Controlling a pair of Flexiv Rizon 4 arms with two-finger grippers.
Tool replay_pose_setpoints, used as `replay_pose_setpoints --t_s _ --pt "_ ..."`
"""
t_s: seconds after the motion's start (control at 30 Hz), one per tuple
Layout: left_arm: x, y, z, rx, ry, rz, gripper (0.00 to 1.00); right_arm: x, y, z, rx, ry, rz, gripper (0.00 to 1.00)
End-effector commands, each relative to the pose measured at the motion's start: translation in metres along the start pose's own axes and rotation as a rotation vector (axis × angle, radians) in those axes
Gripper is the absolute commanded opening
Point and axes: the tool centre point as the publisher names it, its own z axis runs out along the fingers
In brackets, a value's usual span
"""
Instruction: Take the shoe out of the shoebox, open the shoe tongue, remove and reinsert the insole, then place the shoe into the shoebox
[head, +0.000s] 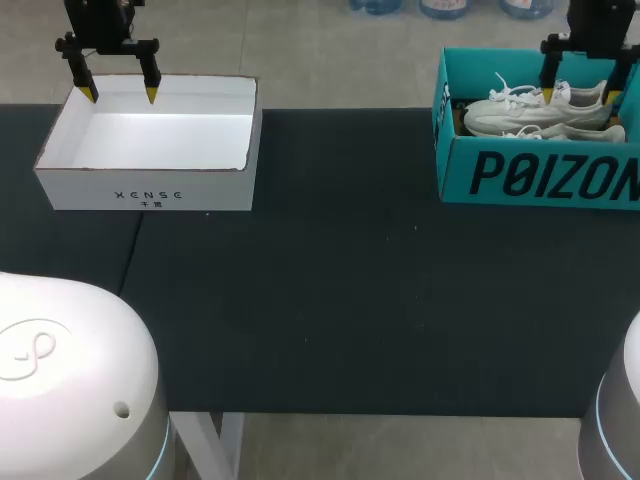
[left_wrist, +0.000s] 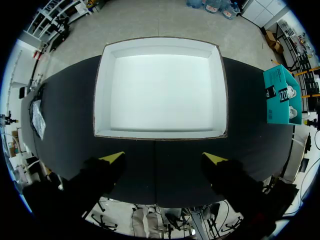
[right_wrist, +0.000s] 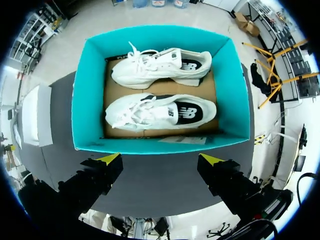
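Teal shoebox (head: 540, 178) sits far right on the bench (head: 330, 290), open-topped, w/ two white shoes (right_wrist: 160, 111) standing upright, side by side, on a brown cardboard liner (right_wrist: 160, 90). Right gripper (right_wrist: 160, 158) hangs over the box, fingers spread wide, nothing held. Left gripper (left_wrist: 165, 157) hovers far left by a white box (left_wrist: 160, 90), fingers likewise released, nothing between them.

Risks, as I judge:
- The shoes lie close together, so a wide-open approach could pinch both or shove the 2nd one.
- Loose laces (right_wrist: 137, 52) could snag a finger tip & drag.
- The box looks light. A shoe catching a wall on the way up could tip the box or slide it on the bench.
- Fingers coming down close to the teal walls could hit the rim.

Hard to make out:
- Head view cuts off the shoebox's right end.
- Can't tell how high the fingers are above the shoes.
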Motion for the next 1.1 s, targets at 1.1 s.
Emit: replay_pose_setpoints --t_s 1.1 --pt "0.0 0.0 0.0 0.0 0.0 0.0 1.0 -0.084 0.064 0.088 -0.053 -0.088 0.027 1.0"
